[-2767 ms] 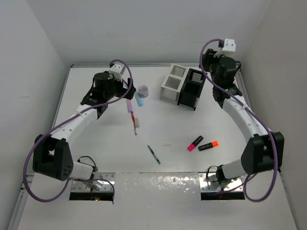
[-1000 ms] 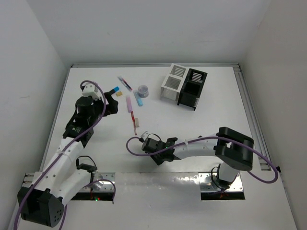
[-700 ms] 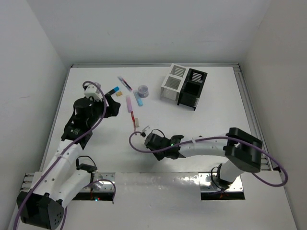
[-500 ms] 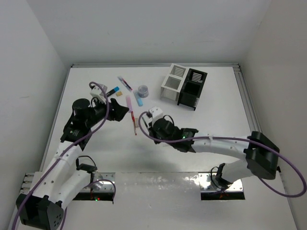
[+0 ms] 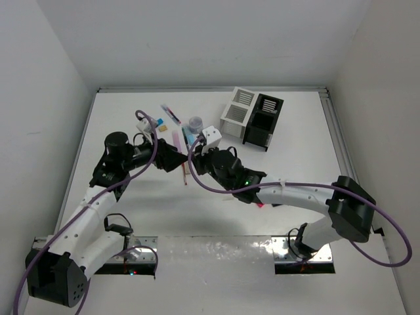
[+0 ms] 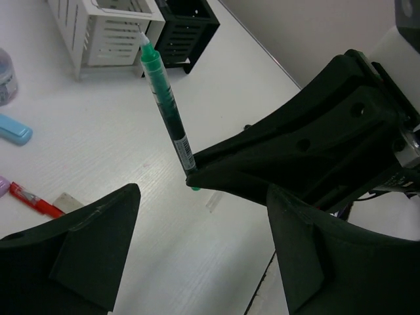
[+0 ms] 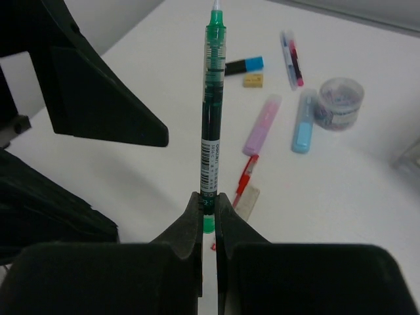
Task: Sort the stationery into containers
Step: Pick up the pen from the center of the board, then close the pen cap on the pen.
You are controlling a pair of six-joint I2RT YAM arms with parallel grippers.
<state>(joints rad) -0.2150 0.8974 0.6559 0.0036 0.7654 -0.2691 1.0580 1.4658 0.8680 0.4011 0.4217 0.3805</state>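
The right gripper (image 7: 209, 200) has lifted the green pen (image 7: 211, 118) off the surface, clenched on its lower end, and brought it upright in front of the left gripper's (image 6: 203, 191) spread, empty fingers, apart from the containers (image 5: 235, 119): probably a handover.

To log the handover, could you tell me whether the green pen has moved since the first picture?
Yes. The green pen, shut in the right gripper, has left its earlier spot and moved up and back, nearer the white bin.
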